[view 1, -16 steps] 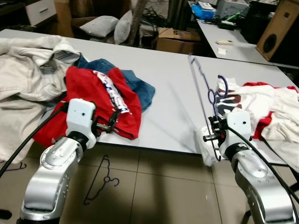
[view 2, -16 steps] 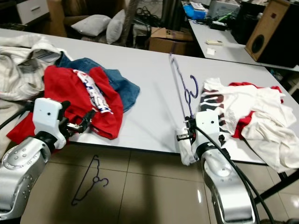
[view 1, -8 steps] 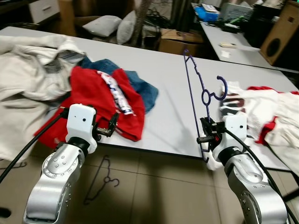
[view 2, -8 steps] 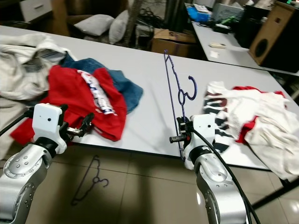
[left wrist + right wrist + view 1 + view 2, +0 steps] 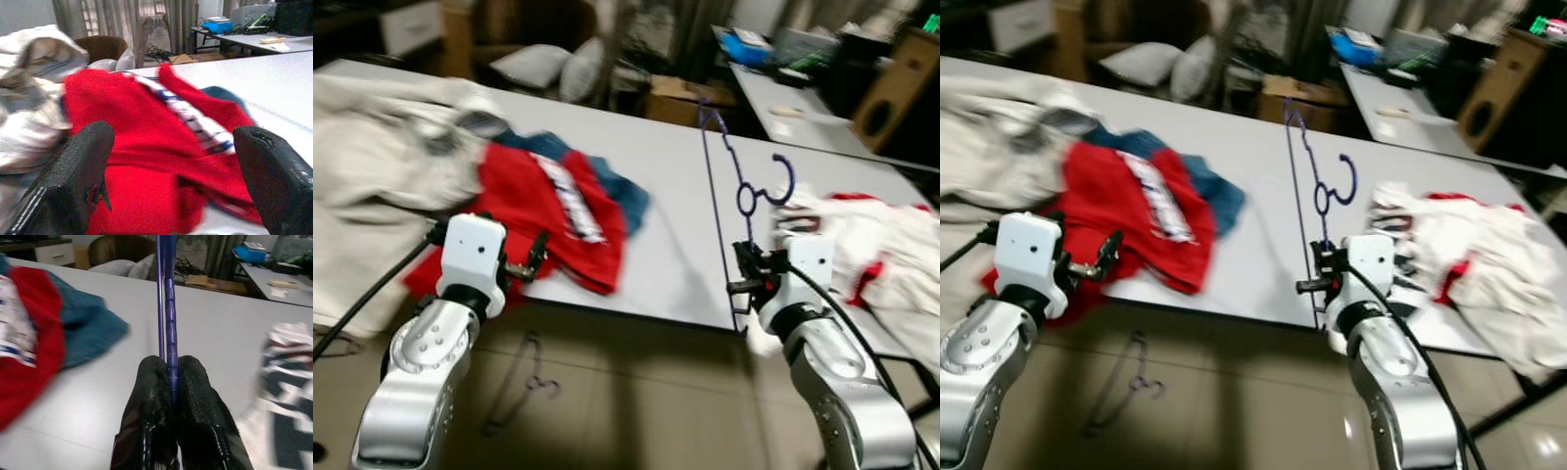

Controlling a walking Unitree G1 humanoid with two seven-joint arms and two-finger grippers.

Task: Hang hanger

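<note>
Right gripper (image 5: 168, 382): fingers clamped on purple hanger (image 5: 741, 196), held above the bench (image 5: 666, 235). Left gripper (image 5: 171, 181): fingers apart, facing red shirt (image 5: 146, 142).

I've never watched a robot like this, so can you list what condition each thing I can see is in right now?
Purple hanger: upright, clamped low on its frame.
Right tool: shut on the hanger.
Left tool: open, holding nothing, facing the red shirt.
Red shirt: crumpled on the table.
Blue garment: crumpled, partly under the red shirt.
Black hanger: lying on the floor.
</note>
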